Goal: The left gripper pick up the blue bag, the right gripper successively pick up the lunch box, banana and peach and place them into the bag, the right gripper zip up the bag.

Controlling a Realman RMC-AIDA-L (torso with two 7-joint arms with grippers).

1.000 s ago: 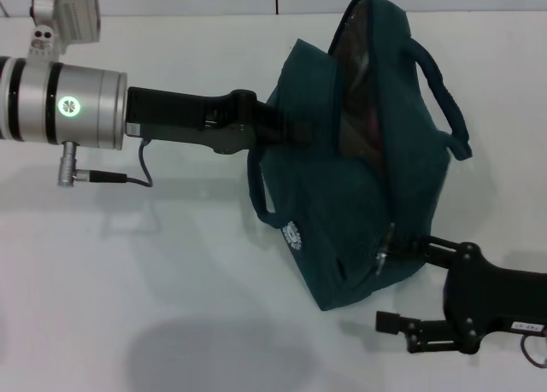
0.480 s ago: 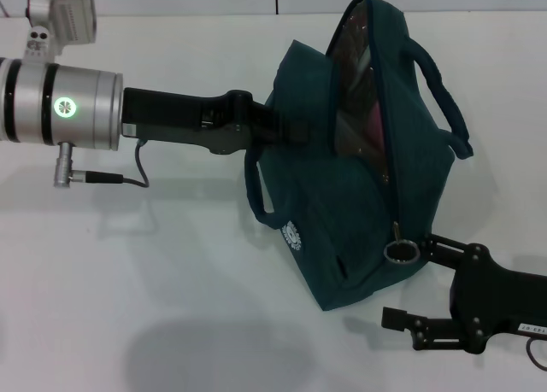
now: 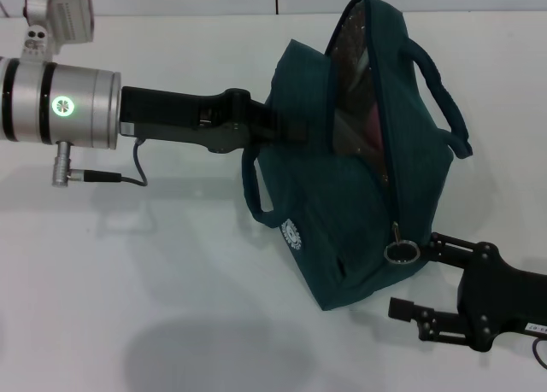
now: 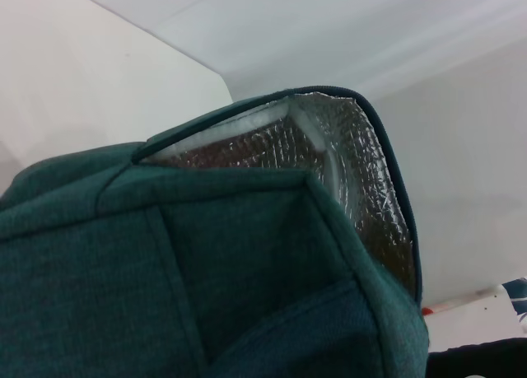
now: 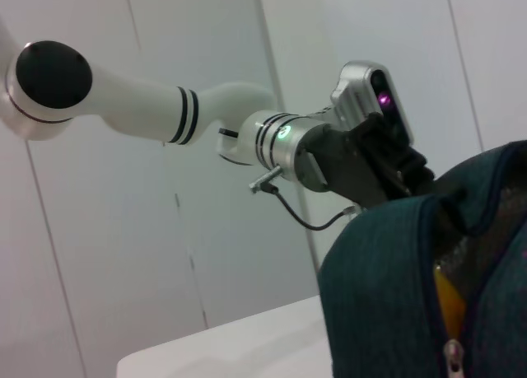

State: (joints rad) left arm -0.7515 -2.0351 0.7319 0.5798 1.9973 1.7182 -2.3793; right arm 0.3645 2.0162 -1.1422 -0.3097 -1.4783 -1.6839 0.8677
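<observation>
The blue bag (image 3: 342, 204) stands tilted on the white table (image 3: 128, 272), its top zip open along most of its length. My left gripper (image 3: 286, 129) reaches in from the left and is shut on the bag's side edge. Silver lining (image 4: 370, 189) and something pink (image 3: 373, 119) show inside the opening. A yellow thing, likely the banana (image 5: 447, 300), shows inside in the right wrist view. My right gripper (image 3: 419, 275) is open beside the bag's near end. The zip's ring pull (image 3: 401, 252) hangs free just off its upper finger (image 3: 440, 240). The lunch box and peach are not clearly visible.
The bag's carry handles (image 3: 444, 93) arch to the right and one loops down on the left (image 3: 253, 191). My left arm's silver wrist (image 3: 60, 106) and its cable (image 3: 137, 166) lie over the table's left side.
My right gripper has drawn back very slightly to the right, away from the bag. The zip's ring pull still hangs free. The left arm has barely moved.
</observation>
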